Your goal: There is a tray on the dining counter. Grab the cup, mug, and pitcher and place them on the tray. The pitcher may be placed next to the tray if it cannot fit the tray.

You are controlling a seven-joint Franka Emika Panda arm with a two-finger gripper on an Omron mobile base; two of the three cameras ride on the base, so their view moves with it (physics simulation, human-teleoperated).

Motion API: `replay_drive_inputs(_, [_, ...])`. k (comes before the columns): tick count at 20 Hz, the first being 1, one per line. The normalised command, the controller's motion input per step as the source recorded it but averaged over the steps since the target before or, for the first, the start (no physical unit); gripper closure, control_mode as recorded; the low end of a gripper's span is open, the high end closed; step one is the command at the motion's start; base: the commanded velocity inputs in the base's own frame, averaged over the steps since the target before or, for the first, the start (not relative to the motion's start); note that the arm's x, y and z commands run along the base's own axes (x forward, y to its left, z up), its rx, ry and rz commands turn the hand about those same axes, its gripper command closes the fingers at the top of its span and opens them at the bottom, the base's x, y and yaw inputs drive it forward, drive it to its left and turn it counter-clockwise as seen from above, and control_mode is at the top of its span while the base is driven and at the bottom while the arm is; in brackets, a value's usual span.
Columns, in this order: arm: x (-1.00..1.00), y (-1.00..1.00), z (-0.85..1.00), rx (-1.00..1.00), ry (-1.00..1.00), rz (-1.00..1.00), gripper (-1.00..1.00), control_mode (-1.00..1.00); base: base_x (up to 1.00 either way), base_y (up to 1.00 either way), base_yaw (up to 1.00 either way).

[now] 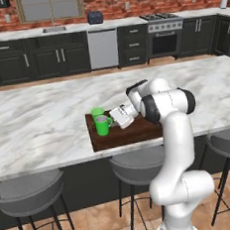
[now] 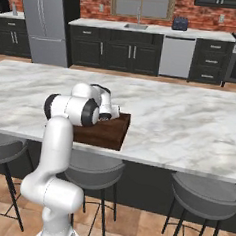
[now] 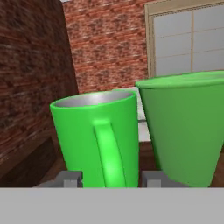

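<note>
The dark brown tray (image 1: 133, 133) (image 2: 108, 133) lies on the white marble dining counter (image 1: 38, 129) near its front edge. On the tray's left end stands the green mug (image 1: 102, 125) (image 3: 94, 135), handle toward my hand, with the green cup (image 1: 97, 112) (image 3: 183, 127) close behind it. My gripper (image 1: 115, 118) (image 3: 111, 178) is level with the mug on its right. It is open, with one fingertip on each side of the handle and touching neither side. The pitcher is out of view.
Grey round stools (image 1: 137, 167) (image 2: 204, 194) line the counter's near side. Far behind run dark cabinets with a sink (image 1: 54, 29), a dishwasher (image 1: 103, 47), a stove (image 1: 164, 35) and a steel fridge (image 2: 45, 21). Bare marble stretches left and right of the tray.
</note>
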Motion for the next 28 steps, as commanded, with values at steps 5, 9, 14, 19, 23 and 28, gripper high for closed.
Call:
replay_drive_inputs(5, [-0.03, 0.00, 0.39, 0.00, 0.00, 0.00, -1.00, -1.00, 0.00, 0.00, 0.00])
replay_drive_inputs(9, [-0.11, 0.00, 0.61, 0.00, 0.00, 0.00, -1.00, -1.00, 0.00, 0.00, 0.00])
replay_drive_inputs(14, [-0.29, -0.11, 0.60, -0.02, 0.00, -0.01, -1.00, -1.00, 0.00, 0.00, 0.00])
replay_drive_inputs(19, [-0.40, -0.19, 0.66, -0.07, 0.00, -0.09, -1.00, -1.00, 0.00, 0.00, 0.00])
replay_drive_inputs(23, [-0.32, -0.09, 0.78, -0.10, 0.07, -0.13, -1.00, -1.00, 0.00, 0.00, 0.00])
replay_drive_inputs(28, [-0.33, -0.08, 0.69, -0.12, 0.08, -0.16, -1.00, -1.00, 0.00, 0.00, 0.00])
